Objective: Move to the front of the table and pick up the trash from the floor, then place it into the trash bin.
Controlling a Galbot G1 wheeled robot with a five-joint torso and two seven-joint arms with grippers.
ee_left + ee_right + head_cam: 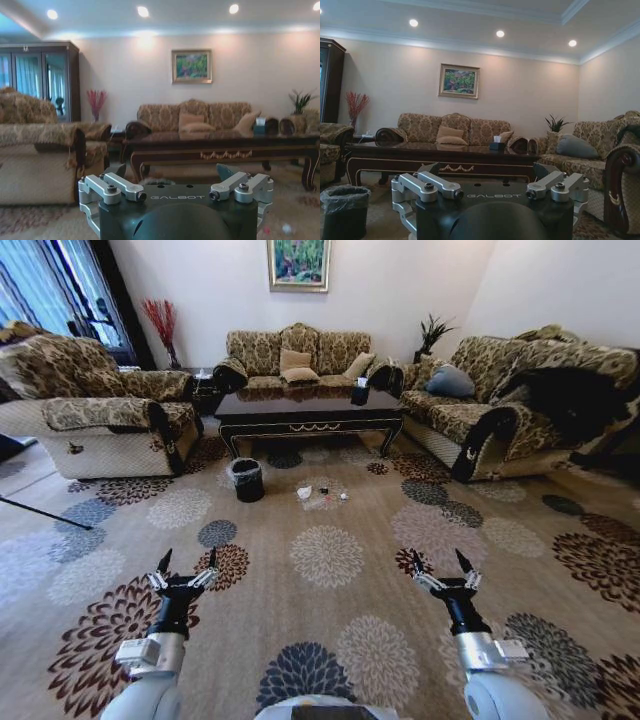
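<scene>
Both arms are held low and forward over the floor [330, 640], well short of the table [308, 407]. Left gripper [187, 565] and right gripper [438, 564] are spread wide, nothing grasped, presumably readied for picking. Trash [322, 496] lies before the table's front edge, trash bin [247, 479] beside it.
</scene>
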